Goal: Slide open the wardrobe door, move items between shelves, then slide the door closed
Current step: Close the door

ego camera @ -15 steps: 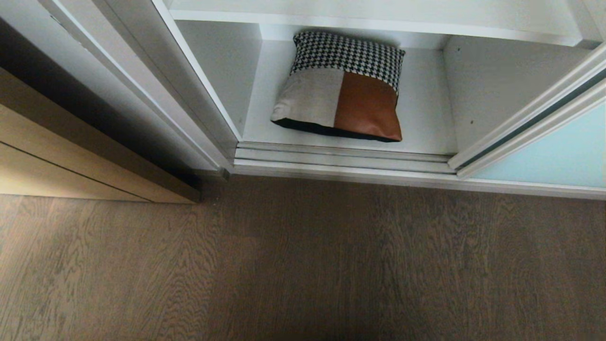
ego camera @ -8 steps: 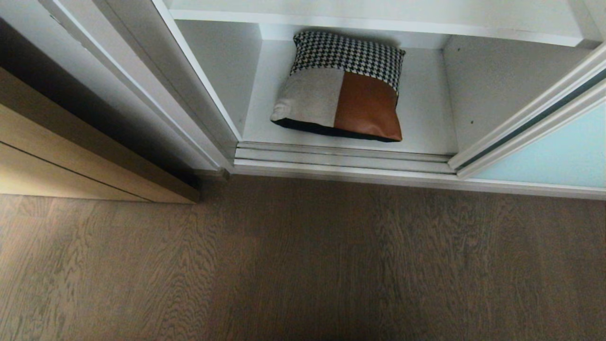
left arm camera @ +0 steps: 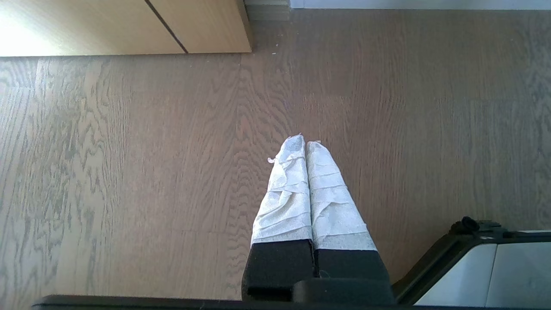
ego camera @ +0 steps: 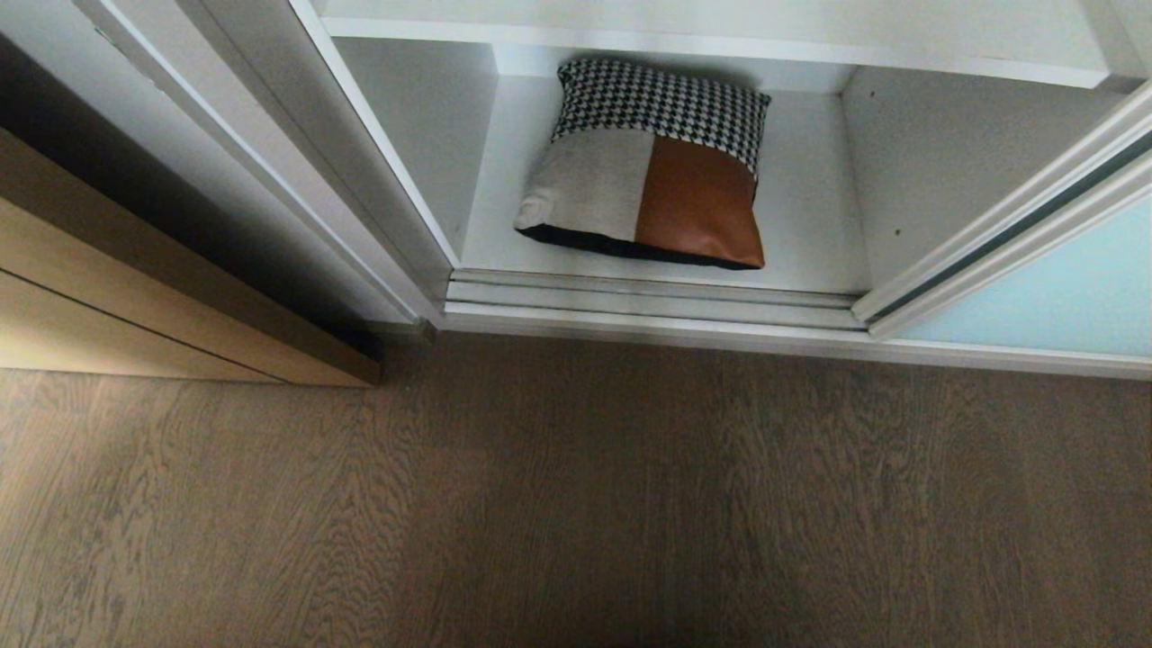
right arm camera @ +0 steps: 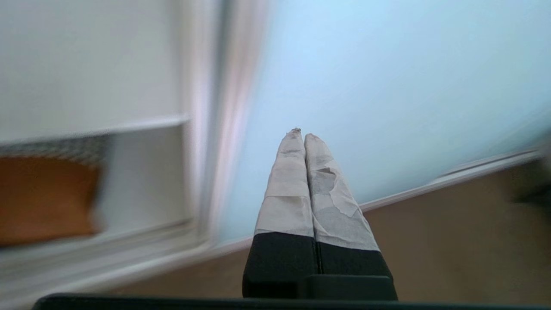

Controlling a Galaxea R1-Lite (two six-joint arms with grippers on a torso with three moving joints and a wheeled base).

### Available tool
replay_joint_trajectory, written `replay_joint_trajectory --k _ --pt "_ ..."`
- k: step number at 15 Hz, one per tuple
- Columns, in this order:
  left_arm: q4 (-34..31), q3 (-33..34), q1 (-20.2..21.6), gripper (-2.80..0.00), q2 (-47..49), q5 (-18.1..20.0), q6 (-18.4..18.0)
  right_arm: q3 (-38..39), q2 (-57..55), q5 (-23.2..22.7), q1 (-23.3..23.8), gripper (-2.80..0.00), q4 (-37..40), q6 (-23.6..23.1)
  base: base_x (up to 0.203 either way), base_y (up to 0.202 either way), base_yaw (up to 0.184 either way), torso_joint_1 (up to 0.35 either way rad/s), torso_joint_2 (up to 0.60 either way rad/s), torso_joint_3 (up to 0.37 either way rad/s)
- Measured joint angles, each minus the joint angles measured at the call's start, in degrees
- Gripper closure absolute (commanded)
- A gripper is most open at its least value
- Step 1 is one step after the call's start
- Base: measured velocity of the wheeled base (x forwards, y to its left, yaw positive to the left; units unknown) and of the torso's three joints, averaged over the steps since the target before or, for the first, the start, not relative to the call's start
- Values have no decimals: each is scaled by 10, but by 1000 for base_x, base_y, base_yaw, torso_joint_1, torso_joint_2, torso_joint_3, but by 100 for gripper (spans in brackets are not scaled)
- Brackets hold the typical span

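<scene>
Lying unmoved, cushion (bottom shelf).

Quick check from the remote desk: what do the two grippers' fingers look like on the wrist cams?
Both match. The left gripper and the right gripper each have two long tapered fingers wrapped in wrinkled whitish tape over black bases. The right gripper's tape is torn in one patch. No cables or markings show.

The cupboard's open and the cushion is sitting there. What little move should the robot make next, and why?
Probably bring the right gripper toward the cushion and open its jaws. The sliding door is already aside, the cushion lies untouched on the bottom shelf, and that gripper faces the door glass, shut and empty. The left gripper hangs over the floor.
</scene>
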State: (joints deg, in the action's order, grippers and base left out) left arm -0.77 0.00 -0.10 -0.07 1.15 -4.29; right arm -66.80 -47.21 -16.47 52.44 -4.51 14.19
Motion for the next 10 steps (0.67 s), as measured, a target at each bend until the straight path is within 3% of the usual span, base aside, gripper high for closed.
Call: replay_joint_trajectory --k 5,10 --pt "0 0 0 0 0 0 0 0 -60 -28 100 0 -56 12 0 0 0 0 0 0" --pt "0 0 0 0 0 0 0 -36 -114 -102 103 0 -20 63 0 0 0 0 0 0"
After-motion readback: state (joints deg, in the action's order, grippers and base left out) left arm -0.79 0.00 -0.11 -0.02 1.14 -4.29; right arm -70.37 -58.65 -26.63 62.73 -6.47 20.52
